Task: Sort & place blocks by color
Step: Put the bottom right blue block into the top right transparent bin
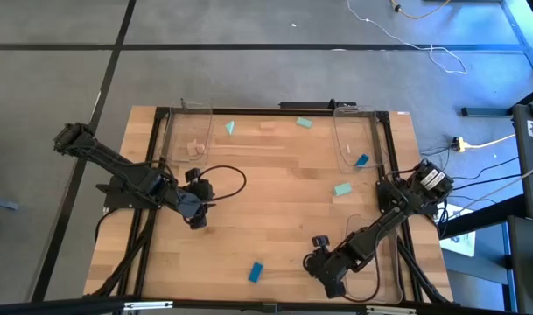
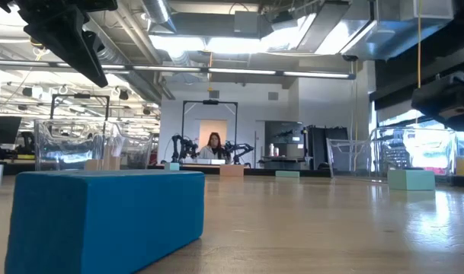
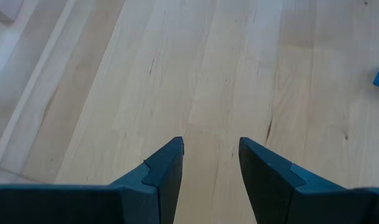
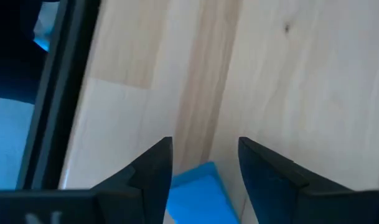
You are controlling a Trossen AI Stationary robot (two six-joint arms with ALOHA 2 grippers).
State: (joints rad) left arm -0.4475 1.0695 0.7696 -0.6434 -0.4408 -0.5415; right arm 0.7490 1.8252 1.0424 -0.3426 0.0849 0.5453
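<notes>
My left gripper (image 1: pixel 196 219) (image 3: pixel 211 143) hangs open over bare wood left of the table's middle. My right gripper (image 1: pixel 329 282) (image 4: pixel 205 143) is open near the near edge. A blue block (image 4: pixel 198 190) shows between its fingers in the right wrist view and is hidden under it from above. Another blue block (image 1: pixel 255 272) (image 2: pixel 102 221) lies flat near the near edge. A third blue block (image 1: pixel 362 160) sits in the far right tray. Mint blocks (image 1: pixel 342 188) (image 1: pixel 304 122) and a mint wedge (image 1: pixel 230 128) lie on the table. One tan block (image 1: pixel 194 149) is in the far left tray, another (image 1: pixel 267 125) is near the far edge. My right gripper is still above the blue block, its open fingers not yet around it. Neither finger touches the block yet.
Clear trays stand far left (image 1: pixel 174 131), far right (image 1: pixel 374 140) and near right (image 1: pixel 390 254), the last right of my right gripper. A black frame (image 1: pixel 248 109) rims the table. A cable (image 1: pixel 235 175) loops by my left gripper. A person (image 2: pixel 214 146) sits beyond the far edge.
</notes>
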